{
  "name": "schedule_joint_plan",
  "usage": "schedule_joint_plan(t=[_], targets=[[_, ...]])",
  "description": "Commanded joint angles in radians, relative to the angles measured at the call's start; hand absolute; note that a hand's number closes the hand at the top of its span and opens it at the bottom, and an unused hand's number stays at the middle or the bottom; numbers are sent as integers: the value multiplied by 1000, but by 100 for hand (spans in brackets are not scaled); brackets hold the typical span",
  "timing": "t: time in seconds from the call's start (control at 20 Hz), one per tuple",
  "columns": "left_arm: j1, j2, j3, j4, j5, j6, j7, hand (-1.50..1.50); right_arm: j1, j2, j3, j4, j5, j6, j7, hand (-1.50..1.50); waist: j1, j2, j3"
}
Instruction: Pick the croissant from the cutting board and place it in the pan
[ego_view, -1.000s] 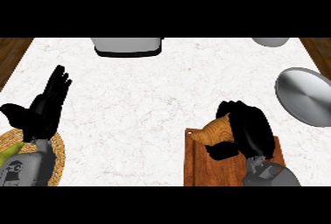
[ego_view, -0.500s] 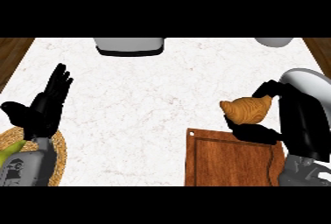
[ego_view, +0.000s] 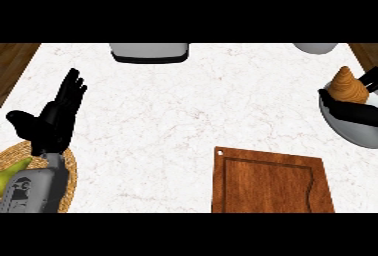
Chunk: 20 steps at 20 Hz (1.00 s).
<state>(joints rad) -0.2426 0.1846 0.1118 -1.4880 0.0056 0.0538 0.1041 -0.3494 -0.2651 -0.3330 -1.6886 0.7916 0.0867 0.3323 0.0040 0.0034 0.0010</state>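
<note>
A: Left hand (ego_view: 50, 122) at left edge of view, over white counter (ego_view: 184, 115). Fingers straight, pointing up and slightly right, thumb splayed to the left. Nothing held. Grey forearm below it, entering from lower left, crossing a woven mat (ego_view: 65, 172).

B: Right hand (ego_view: 359, 112)?

A: At far right edge, mostly cut off by frame. Black fingers wrapped across lower part of croissant (ego_view: 347, 87); pointed end up. Grasping the croissant, then.

B: Croissant location relative to pan?

A: Off the cutting board (ego_view: 269, 182). Held over grey pan (ego_view: 347, 127), whose rim curves in from the right edge. Contact with pan floor: cannot tell.

B: Edges, free room?

A: Board bare, near lower edge, right of centre, small hole at top left corner. Wide open counter between left hand and board, also above board up to far edge. Grey object (ego_view: 149, 52) at top centre edge, pale rounded object (ego_view: 316, 47) at top right corner, both cropped. Dark wood beyond counter at both upper corners. Yellow-green item (ego_view: 13, 170) on mat beside left forearm.

B: Writing, labels?

A: Small dark marking on left forearm casing; not legible. Nothing else readable.
</note>
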Motion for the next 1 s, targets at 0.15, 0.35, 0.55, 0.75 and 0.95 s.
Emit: schedule_joint_plan(t=[0.15, 0.35, 0.55, 0.75, 0.95], targets=[[39, -8, -6, 25, -3, -20, -69, 0, -45, -167, -177, 455, -41, -184, -326, 150, 13, 6, 1], [-6, -16, -16, -9, 2, -9, 2, 0, -121, -305, -205, 716, 47, -273, -413, 150, 34, 12, 2], [-3, -41, -37, 32, -23, 0, -53, 0, -219, -337, -230, 976, 60, -409, -517, 150, 48, 19, 4], [-12, -17, -31, 7, -13, -20, -32, 0, -267, -392, -277, 1153, 34, -452, -602, 150, 59, 22, 6], [-34, -37, -32, 47, -20, -2, -39, 0, -335, -402, -338, 1249, -55, -375, -646, 150, 54, 25, 6]])
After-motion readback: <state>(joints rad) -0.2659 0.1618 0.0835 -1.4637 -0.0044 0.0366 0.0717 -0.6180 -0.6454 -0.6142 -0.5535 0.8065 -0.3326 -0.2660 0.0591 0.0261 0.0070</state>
